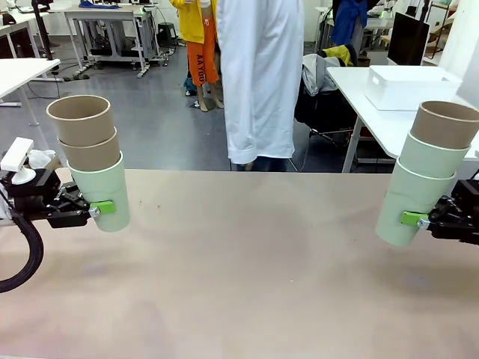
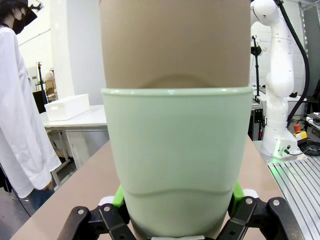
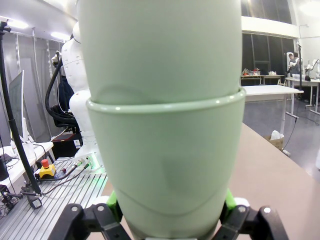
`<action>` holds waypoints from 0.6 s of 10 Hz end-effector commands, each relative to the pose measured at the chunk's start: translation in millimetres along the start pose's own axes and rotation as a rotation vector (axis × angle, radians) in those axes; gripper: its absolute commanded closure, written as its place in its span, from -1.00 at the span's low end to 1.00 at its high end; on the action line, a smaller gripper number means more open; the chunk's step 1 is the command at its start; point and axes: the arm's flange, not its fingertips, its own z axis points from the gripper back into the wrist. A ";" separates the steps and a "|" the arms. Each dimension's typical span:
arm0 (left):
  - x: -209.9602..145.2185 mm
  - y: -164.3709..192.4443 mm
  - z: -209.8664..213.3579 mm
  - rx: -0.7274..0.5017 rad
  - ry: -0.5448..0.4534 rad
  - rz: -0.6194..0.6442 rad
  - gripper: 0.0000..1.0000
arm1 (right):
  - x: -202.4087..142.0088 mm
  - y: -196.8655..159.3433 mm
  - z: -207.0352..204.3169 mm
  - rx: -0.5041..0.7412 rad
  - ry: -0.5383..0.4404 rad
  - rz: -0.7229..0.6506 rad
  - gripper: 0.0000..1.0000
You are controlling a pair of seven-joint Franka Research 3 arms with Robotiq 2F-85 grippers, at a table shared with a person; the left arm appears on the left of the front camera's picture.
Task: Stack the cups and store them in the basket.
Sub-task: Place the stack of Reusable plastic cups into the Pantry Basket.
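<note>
A tan tabletop (image 1: 247, 254) stretches wide, and a person in a long white coat (image 1: 260, 75) stands at its far edge. Off right are a white side table (image 1: 365, 96), a dark monitor (image 1: 408, 37) and a chair heaped with clothes (image 1: 323, 78).

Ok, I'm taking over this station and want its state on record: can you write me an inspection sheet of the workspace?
Surface: tan table, a few small specks.
Job's things: left stack, one mint cup under two brown; right stack, two mint under one brown, tilted; white basket on a separate table.
Clutter: nothing seen.
Grippers: left gripper shut on left stack; right gripper shut on right stack.
Cables: black hose looping by the left arm.
Surroundings: person in white coat at the far side.
</note>
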 end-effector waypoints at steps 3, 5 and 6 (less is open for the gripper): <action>2.6 -2.2 -1.8 -0.005 -0.006 -0.016 -0.70 | 4.5 -1.0 -1.8 -0.006 -0.009 0.011 -0.69; 2.6 -2.2 -1.8 -0.005 -0.006 -0.016 -0.70 | 4.5 -1.0 -1.8 -0.006 -0.009 0.011 -0.69; 2.6 -2.2 -1.8 -0.005 -0.006 -0.016 -0.70 | 4.5 -1.0 -1.8 -0.006 -0.009 0.011 -0.69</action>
